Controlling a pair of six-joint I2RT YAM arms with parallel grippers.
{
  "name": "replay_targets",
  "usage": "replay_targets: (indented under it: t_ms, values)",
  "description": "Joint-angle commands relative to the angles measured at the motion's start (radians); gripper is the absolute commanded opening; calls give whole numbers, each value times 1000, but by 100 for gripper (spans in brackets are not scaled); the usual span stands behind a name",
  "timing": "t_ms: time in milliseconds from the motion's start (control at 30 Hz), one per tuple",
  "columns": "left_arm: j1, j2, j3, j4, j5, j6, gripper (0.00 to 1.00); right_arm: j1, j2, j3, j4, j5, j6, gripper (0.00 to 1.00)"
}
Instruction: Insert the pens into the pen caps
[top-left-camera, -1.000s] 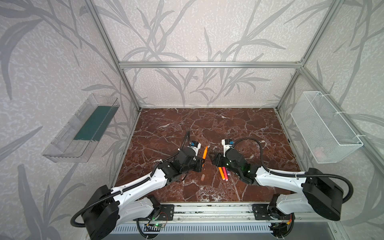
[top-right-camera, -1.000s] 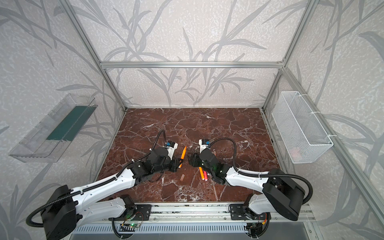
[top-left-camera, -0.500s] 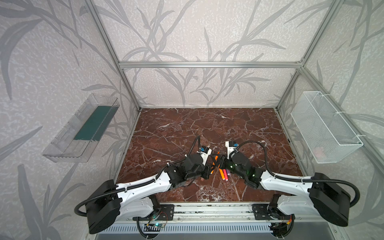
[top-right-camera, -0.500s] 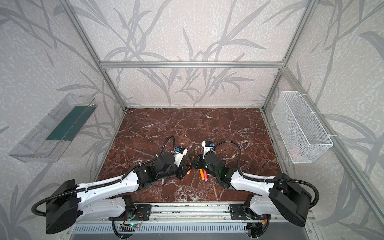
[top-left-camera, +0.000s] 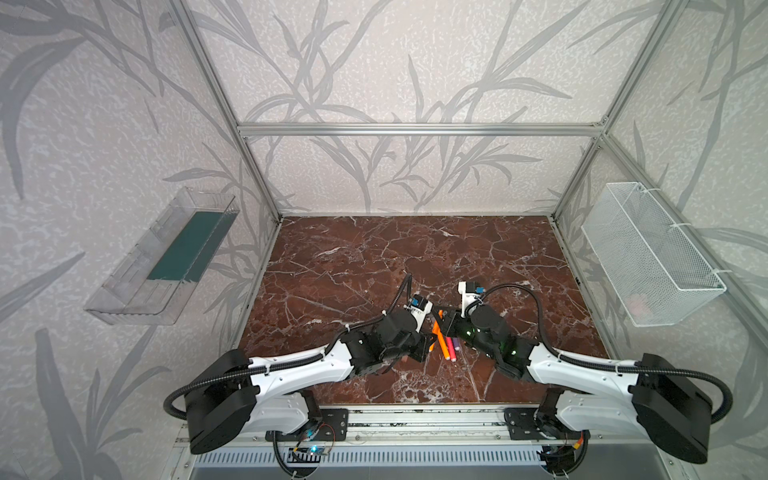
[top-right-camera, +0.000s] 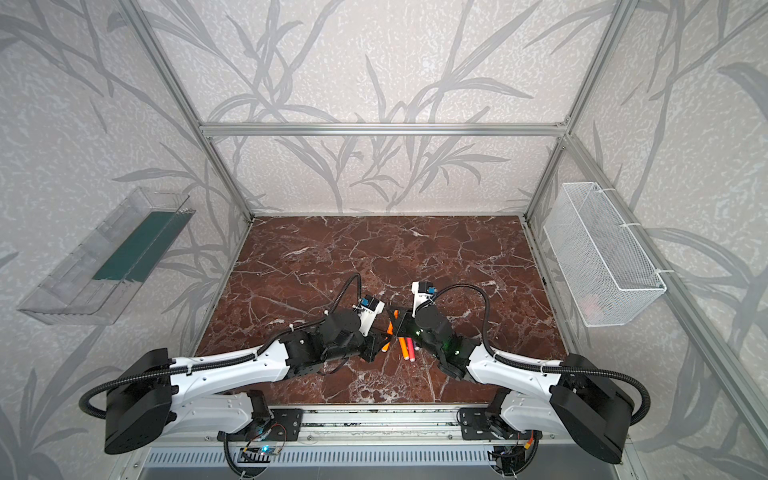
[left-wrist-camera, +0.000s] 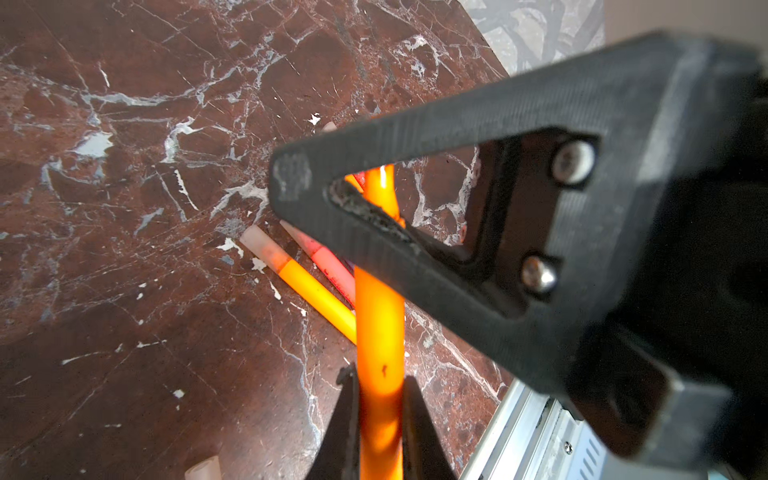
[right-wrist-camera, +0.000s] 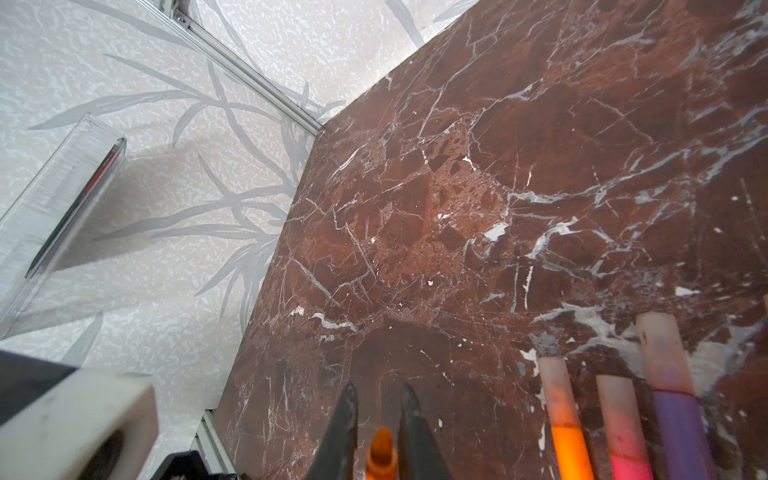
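Observation:
An uncapped orange pen (left-wrist-camera: 380, 332) is held off the table at both ends. My left gripper (left-wrist-camera: 380, 374) is shut on its barrel. My right gripper (right-wrist-camera: 377, 395) is shut on its tapered tip (right-wrist-camera: 380, 451). In both top views the two grippers meet at this pen (top-left-camera: 435, 329) (top-right-camera: 389, 328) near the table's front middle. Below it three capped pens lie side by side: orange (right-wrist-camera: 569, 444), red-pink (right-wrist-camera: 623, 444) and purple (right-wrist-camera: 677, 428), each wearing a translucent pen cap (right-wrist-camera: 555, 382). One loose pen cap (left-wrist-camera: 203, 471) lies near my left gripper.
The red marble table (top-left-camera: 374, 257) stretches out behind the arms. A clear plastic tray (top-left-camera: 166, 257) hangs on the left wall and a white wire basket (top-left-camera: 648, 253) on the right wall. A metal rail (top-left-camera: 415, 419) runs along the front edge.
My left gripper carried the orange pen rightward to the right gripper. The right gripper, open before, has shut on the pen's tip end.

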Motion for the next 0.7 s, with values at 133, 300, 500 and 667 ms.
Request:
replay_targets:
  t_ms: [133, 300, 500, 667]
  values:
    - [-13, -2, 32, 30, -40, 17, 26, 3, -10, -44, 60, -20, 66, 0]
    - [-18, 29, 34, 62, -46, 29, 38, 4, -24, -95, 140, -30, 123, 0]
    - [-28, 63, 34, 93, -50, 40, 44, 5, -30, -155, 229, -13, 182, 0]
    - [-41, 94, 36, 122, -45, 48, 48, 5, -37, -180, 275, -11, 214, 0]
